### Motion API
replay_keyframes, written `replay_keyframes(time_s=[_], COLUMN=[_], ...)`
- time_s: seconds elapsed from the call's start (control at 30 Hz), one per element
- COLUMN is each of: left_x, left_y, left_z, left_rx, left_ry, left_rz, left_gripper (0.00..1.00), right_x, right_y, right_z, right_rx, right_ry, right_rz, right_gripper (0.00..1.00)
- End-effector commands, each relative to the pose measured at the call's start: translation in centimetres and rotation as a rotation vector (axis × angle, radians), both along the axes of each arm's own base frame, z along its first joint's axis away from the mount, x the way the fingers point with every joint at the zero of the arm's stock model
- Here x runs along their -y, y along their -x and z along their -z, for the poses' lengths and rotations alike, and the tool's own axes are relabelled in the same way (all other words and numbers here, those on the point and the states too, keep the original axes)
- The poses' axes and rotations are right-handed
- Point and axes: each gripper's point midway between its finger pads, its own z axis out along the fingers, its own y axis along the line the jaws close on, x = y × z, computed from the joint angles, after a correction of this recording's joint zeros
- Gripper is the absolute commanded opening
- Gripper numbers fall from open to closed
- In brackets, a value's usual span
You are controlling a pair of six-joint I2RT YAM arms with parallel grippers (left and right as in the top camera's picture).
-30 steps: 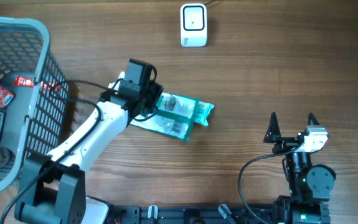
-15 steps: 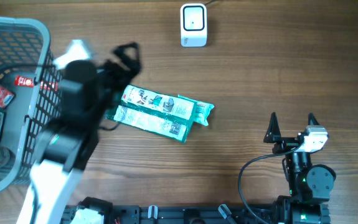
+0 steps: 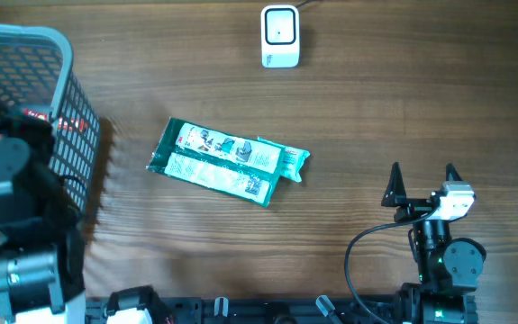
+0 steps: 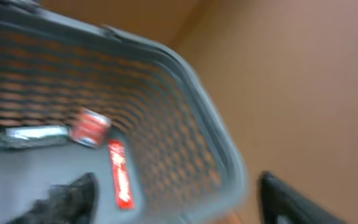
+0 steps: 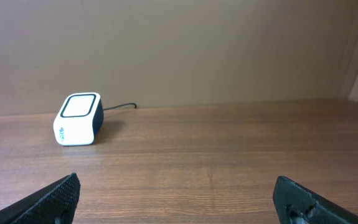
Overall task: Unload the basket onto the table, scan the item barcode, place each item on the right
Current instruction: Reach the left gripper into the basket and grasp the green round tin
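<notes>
Far left of the scanner (image 3: 279,36), a plastic basket (image 3: 60,40) stands on the tabletop (image 3: 376,99), with the left arm (image 3: 11,180) over its near side. The left gripper (image 4: 175,186), blurred in its wrist view, hangs spread and empty above the basket's rim. The green packet (image 3: 222,160) lies flat, left of the scanner and nearer the robot, touched by neither gripper. Right of the scanner and much nearer the robot, the right gripper (image 3: 422,175) stands wide apart, empty
</notes>
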Motion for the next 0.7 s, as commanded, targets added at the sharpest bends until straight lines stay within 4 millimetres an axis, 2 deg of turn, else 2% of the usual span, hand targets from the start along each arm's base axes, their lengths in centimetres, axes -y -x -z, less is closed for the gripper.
replay_keyframes(time_s=[0.0,0.03,0.13,0.3,0.4,0.5,0.53,0.67], left_x=[-4.5,-5.6,-9.8,-14.2,-16.2,-17.1,-17.1,-17.2], left_y=[1.6,1.9,2.8,4.2,4.3,3.3,2.9,2.1], left_z=[1.1,1.7,4.8,10.2,13.9,17.2,18.0,19.1], left_rx=[0.005,-0.005,-0.094,-0.291,-0.503,-0.673,-0.693,-0.799], left_ry=[0.048,0.062,0.106,0.171,0.185,0.186,0.196,0.126], left_rz=[-0.216,-0.259,-0.397,-0.499,-0.416,-0.204,-0.135,0.065], left_gripper=[0.94,1.00,1.00,1.00,1.00,0.97,1.00,1.00], right_x=[-0.3,-0.3,-0.3,-0.3,-0.3,-0.3,-0.3,-0.3], right_y=[0.0,0.0,0.0,0.0,0.0,0.0,0.0,0.0], right_z=[-0.1,-0.1,-0.1,-0.1,-0.1,-0.1,-0.1,-0.1], right_rx=[0.006,0.006,0.006,0.006,0.006,0.006,0.006,0.006], right_ry=[-0.006,-0.005,-0.005,-0.006,-0.005,-0.006,-0.006,-0.006], right_rz=[-0.014,-0.014,-0.015,-0.014,-0.014,-0.014,-0.015,-0.015], right_gripper=[1.00,1.00,1.00,1.00,1.00,1.00,1.00,1.00])
